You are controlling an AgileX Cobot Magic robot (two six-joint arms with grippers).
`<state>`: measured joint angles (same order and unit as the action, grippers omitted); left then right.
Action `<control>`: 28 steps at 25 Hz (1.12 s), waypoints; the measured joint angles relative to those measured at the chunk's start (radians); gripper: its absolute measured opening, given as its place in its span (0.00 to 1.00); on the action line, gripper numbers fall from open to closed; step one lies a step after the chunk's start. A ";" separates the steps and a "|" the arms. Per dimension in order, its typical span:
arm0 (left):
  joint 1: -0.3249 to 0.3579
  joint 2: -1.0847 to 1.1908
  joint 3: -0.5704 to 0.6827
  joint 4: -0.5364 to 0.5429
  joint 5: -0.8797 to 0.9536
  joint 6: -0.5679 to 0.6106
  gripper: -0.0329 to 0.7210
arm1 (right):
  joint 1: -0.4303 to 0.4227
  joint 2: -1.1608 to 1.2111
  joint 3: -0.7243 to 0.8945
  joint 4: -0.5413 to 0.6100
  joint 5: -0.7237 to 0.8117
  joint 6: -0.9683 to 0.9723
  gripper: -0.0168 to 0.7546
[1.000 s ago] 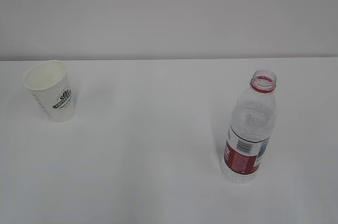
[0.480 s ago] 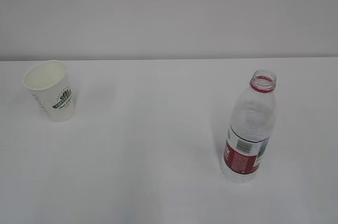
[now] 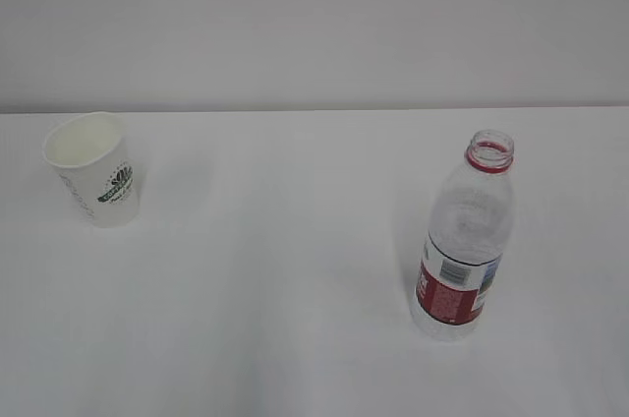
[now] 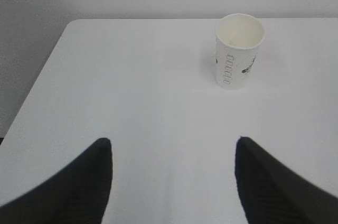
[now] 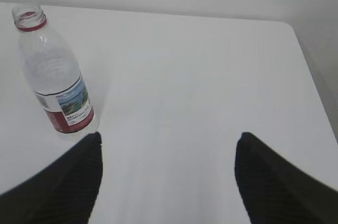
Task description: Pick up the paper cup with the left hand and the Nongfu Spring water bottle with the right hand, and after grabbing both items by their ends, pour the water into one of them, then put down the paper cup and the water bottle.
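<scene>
- Here, in the exterior view, the paper cup (image 3: 90,169) is seen upright at the far left of the white table (image 3: 295,269), well apart from the uncapped water bottle (image 3: 462,240), which is stood upright at the right.
- In the left wrist view, the left gripper (image 4: 173,179) is held released, nothing between its 2 fingers (image 4: 84,182); the cup is found ahead, slightly right.
- In the right wrist view, the right gripper (image 5: 168,179) is spread wide and empty; the bottle is placed just beyond its left finger (image 5: 74,182).
</scene>
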<state>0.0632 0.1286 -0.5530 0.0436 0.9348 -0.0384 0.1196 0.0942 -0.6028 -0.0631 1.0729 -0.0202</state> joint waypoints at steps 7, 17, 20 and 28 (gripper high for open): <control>0.000 0.071 0.000 0.005 -0.106 0.000 0.76 | 0.000 0.053 0.000 0.002 -0.077 0.002 0.78; 0.000 0.158 0.000 0.038 -0.211 0.000 0.76 | 0.000 0.160 0.000 0.002 -0.179 0.002 0.78; 0.000 0.188 0.000 0.045 -0.262 0.000 0.76 | 0.000 0.191 0.000 0.000 -0.230 0.002 0.78; -0.006 0.261 0.000 0.078 -0.367 0.002 0.76 | 0.000 0.293 0.000 -0.026 -0.363 0.002 0.78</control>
<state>0.0570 0.3896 -0.5530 0.1217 0.5676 -0.0363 0.1196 0.3868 -0.6028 -0.0890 0.7101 -0.0185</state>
